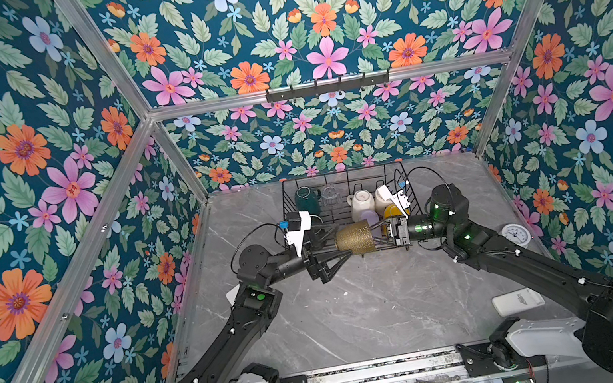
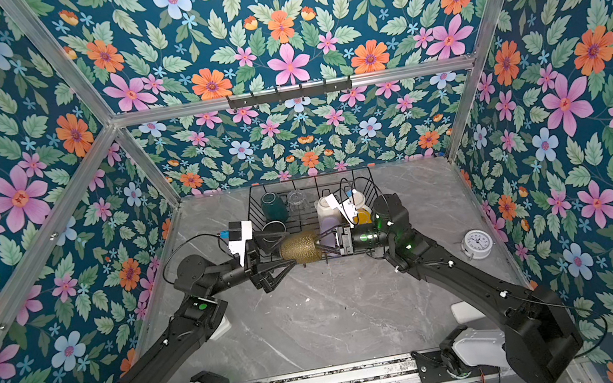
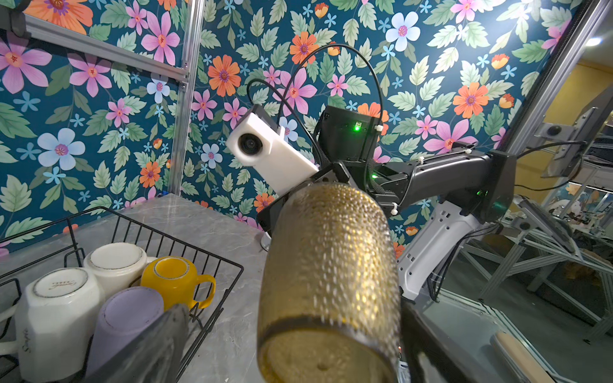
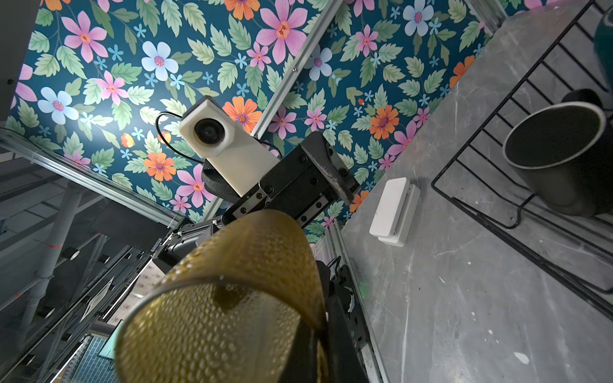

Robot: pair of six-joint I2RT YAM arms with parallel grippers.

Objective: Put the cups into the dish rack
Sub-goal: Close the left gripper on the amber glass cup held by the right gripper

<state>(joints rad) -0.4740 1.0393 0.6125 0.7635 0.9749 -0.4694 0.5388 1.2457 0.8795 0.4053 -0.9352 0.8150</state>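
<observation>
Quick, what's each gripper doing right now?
Left gripper: open, jaws straddling the base of the amber glass.
Right gripper: shut on the amber glass's rim.

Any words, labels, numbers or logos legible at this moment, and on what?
None can be quoted as it reads.
white mug with script: cursive on its base and side, too blurred to read.
alarm clock: dial numerals, too small.
white box: dark print on top, too small.

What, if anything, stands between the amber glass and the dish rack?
Nothing visible: the amber glass, in the right gripper, hangs at the near edge of the dish rack; bare wire lies beyond, between the black mug and the lilac tumbler.
</observation>
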